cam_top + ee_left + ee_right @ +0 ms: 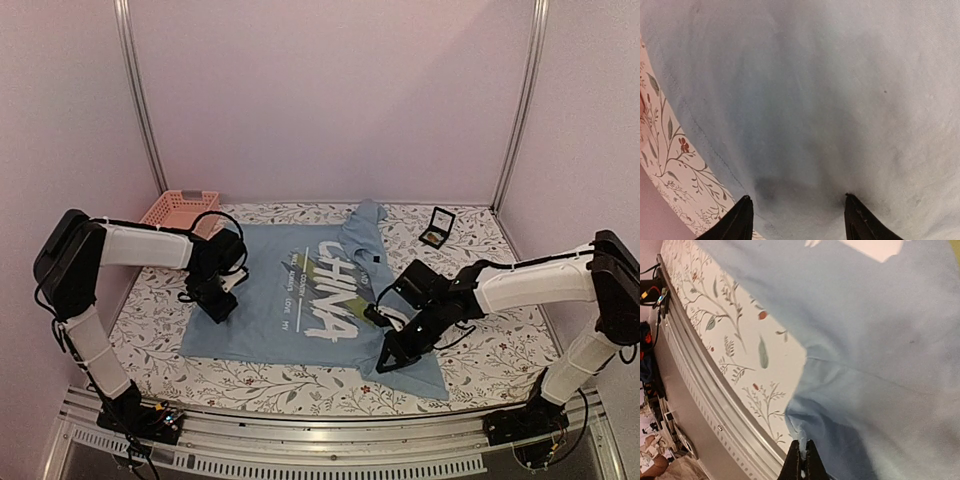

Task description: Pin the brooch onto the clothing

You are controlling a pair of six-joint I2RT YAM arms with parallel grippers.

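The light blue T-shirt (280,300) with white "CHINA" lettering lies spread on the floral tablecloth, its far right part bunched up. My left gripper (221,303) is open and low over the shirt's left part; in the left wrist view (796,196) plain blue cloth (815,100) lies between its fingers, near the hem. My right gripper (384,362) is shut on a fold of the shirt's near right edge, and the right wrist view (802,446) shows the cloth (880,365) pinched and lifted. The brooch (433,238) is a tiny orange-green spot in the open black case (441,218) at the far right.
A pink basket (180,208) stands at the far left, beyond the shirt. A small black square (369,258) sits on the shirt near the bunched part. The table's metal front rail (705,390) runs close to my right gripper. Walls enclose the table on three sides.
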